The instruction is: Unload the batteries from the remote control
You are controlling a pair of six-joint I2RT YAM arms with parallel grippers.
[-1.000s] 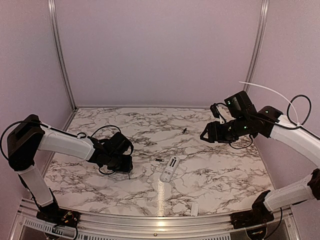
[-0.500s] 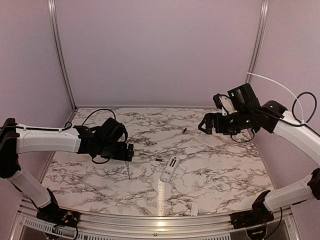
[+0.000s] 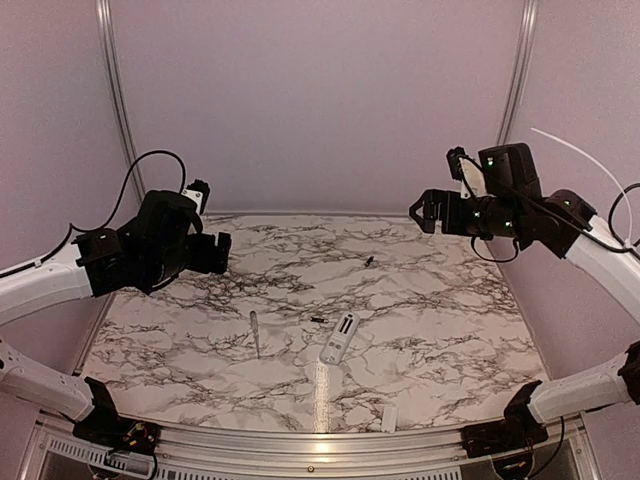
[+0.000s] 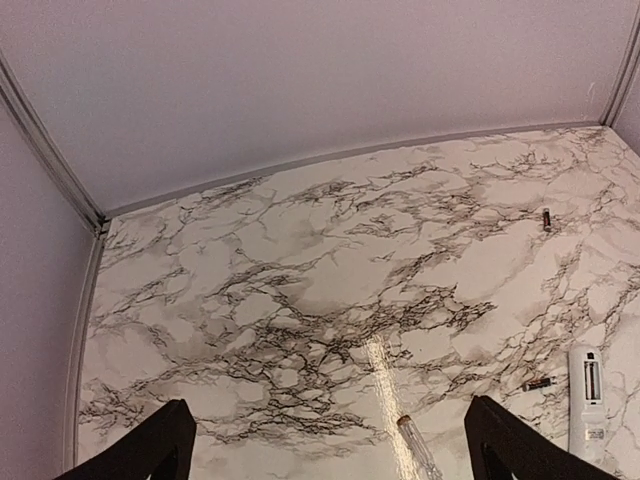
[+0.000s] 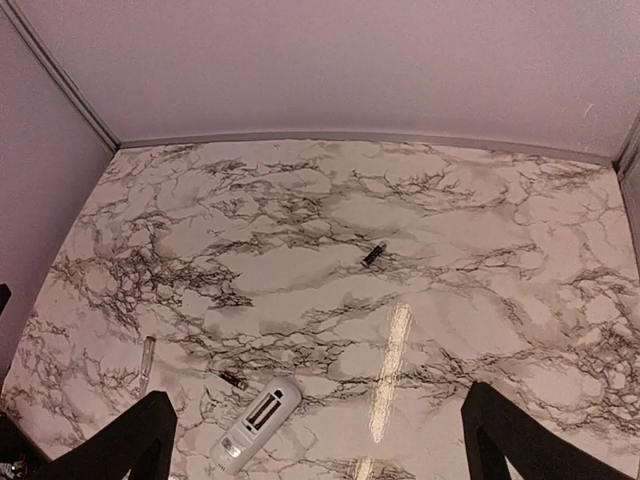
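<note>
1. Fingers (image 4: 150, 452) of the black two-finger left gripper (image 3: 219, 252) stand spread wide at either edge of the left wrist view, with nothing between them. The gripper hangs in the air above the left part of the white, grey-veined marble-pattern table (image 3: 450, 330).
2. A thin, pale, see-through stick (image 3: 255, 333) lies flat on the table, left of the handset and apart from it.
3. The first battery (image 3: 319, 320), a tiny dark slender cylinder, lies on the table just beside the far end of the handset, on its left side.
4. The small white oblong plastic remote control (image 3: 340, 338) lies near the middle of the table with its back up. The long recessed compartment in the back is uncovered and shows dark slots.
5. The second battery (image 3: 369, 261), another tiny dark cylinder, lies farther back and a little to the right, well apart from the remote control.
6. A small flat white plastic piece (image 3: 389, 417) rests at the near edge of the table, right beside the grey metal rail (image 3: 300, 440).
7. The black right gripper (image 3: 421, 213) is raised over the far right of the table. Its fingers (image 5: 130, 440) are spread wide in the right wrist view, pinching nothing.
</note>
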